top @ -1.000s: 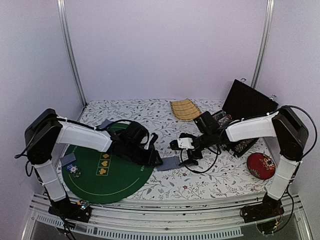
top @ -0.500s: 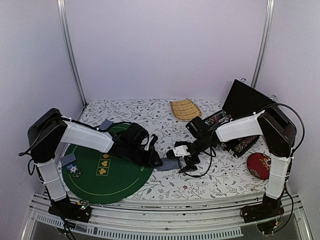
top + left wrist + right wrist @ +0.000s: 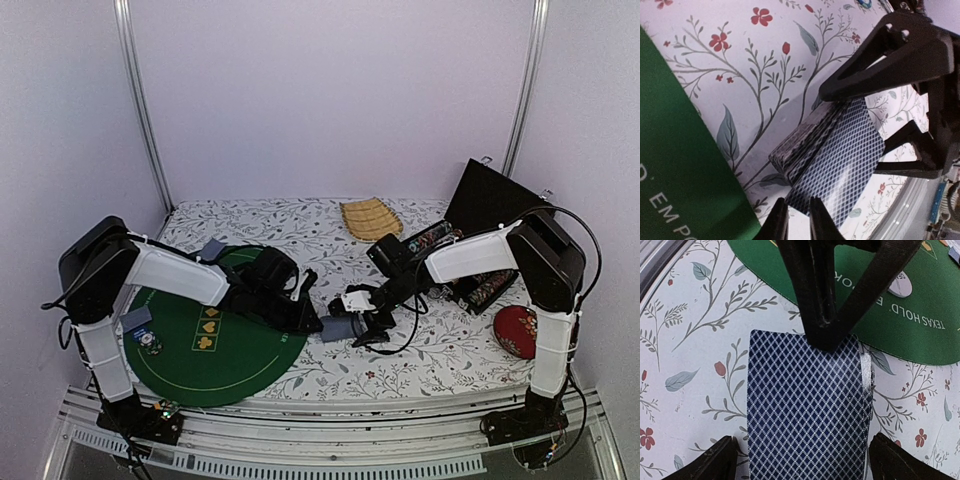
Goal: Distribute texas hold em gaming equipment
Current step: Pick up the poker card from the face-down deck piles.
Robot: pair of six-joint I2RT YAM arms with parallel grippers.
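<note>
A deck of playing cards (image 3: 334, 329) with blue-diamond backs lies on the floral cloth just right of the green mat. Its top card (image 3: 840, 150) is slid off toward my left gripper (image 3: 795, 222). The fingers stand nearly together, with that card's corner in the narrow slit between them. In the right wrist view those black fingers (image 3: 822, 315) meet at the far edge of the deck (image 3: 805, 415). My right gripper (image 3: 807, 462) is open wide, one finger on each side of the deck. White and coloured tokens (image 3: 150, 343) and a card (image 3: 137, 320) lie on the mat's left.
The round green felt mat (image 3: 215, 345) covers the front left. Another grey-blue card (image 3: 212, 247) lies at its far edge. A tan tray (image 3: 370, 218) sits at the back. An open black case (image 3: 495, 200) and a red cushion (image 3: 522, 330) are on the right.
My right gripper has moved left and now straddles the deck. The left gripper's fingers have drawn close together at the top card's edge. The deck has shifted slightly to the right.
</note>
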